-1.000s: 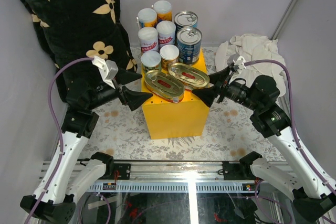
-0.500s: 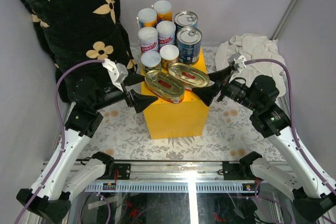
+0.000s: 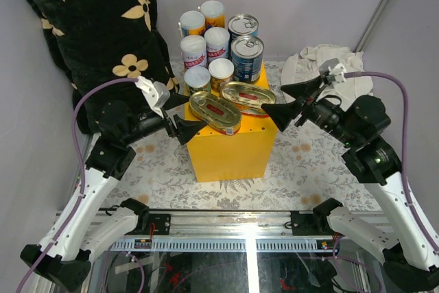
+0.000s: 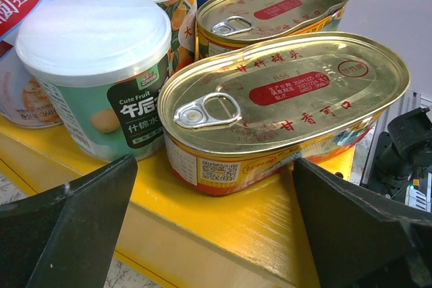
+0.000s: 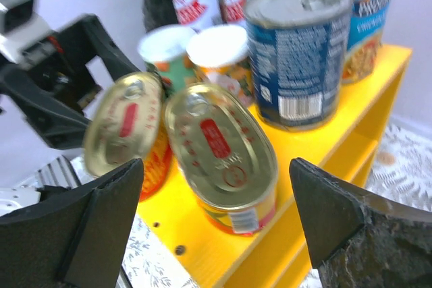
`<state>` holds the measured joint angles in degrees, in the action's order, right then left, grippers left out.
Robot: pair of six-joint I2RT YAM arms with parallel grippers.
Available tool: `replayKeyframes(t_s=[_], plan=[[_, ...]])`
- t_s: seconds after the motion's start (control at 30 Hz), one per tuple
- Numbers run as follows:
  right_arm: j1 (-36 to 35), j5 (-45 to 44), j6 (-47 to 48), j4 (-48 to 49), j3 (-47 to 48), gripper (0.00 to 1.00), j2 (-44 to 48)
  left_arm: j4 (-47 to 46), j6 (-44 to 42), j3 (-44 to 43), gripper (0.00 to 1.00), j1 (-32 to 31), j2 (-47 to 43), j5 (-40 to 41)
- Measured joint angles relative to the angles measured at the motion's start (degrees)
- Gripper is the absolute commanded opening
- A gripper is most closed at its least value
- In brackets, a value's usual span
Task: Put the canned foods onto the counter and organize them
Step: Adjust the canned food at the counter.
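The yellow counter [image 3: 230, 147] stands mid-table with the canned foods on top. Several white-lidded cans [image 3: 194, 51] stand at the back left and two blue-labelled cans [image 3: 246, 58] at the back right. Two oval gold tins [image 3: 214, 112] lie side by side at the front. My left gripper [image 3: 184, 116] is open and empty at the counter's left front corner; the near gold tin [image 4: 283, 99] lies just ahead of its jaws. My right gripper [image 3: 289, 101] is open and empty, just right of the counter, facing the other gold tin [image 5: 219, 146].
A black flower-patterned pillow [image 3: 89, 32] leans at the back left, behind my left arm. A crumpled white cloth [image 3: 329, 65] lies at the back right. Walls close in on both sides. A metal rail [image 3: 247, 228] runs along the near edge.
My right gripper has drawn back to the right and slightly up, away from the counter. My left gripper moved in toward the counter's left corner a second ago, then held.
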<state>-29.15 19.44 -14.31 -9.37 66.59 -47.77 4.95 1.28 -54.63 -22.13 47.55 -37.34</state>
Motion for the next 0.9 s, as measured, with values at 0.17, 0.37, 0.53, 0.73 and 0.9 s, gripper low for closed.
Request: replayKeyframes(t_s=[0.17,0.37,0.53,0.73,0.9], plan=[[-0.1,3.5,1.6,-2.5,4.5,0.89,0.5,0.9,-0.4,0.0,1.00,0.0,-0.7,1.0],[-0.2,4.6,4.5,-6.5,3.9,0.90,1.1,1.4,-0.5,0.0,1.00,-0.3,-1.0,1.9],[-0.2,2.6,5.6,-7.5,2.3,0.91,1.0,1.5,-0.5,0.0,1.00,-0.4,-1.1,2.3],[-0.2,1.4,5.1,-7.5,-0.1,0.89,0.4,1.9,-0.5,0.0,1.00,-0.5,-1.3,2.8],[-0.2,2.3,4.0,-7.4,-0.6,0.85,-0.3,1.9,-0.6,0.0,1.00,-0.7,-1.3,3.3]])
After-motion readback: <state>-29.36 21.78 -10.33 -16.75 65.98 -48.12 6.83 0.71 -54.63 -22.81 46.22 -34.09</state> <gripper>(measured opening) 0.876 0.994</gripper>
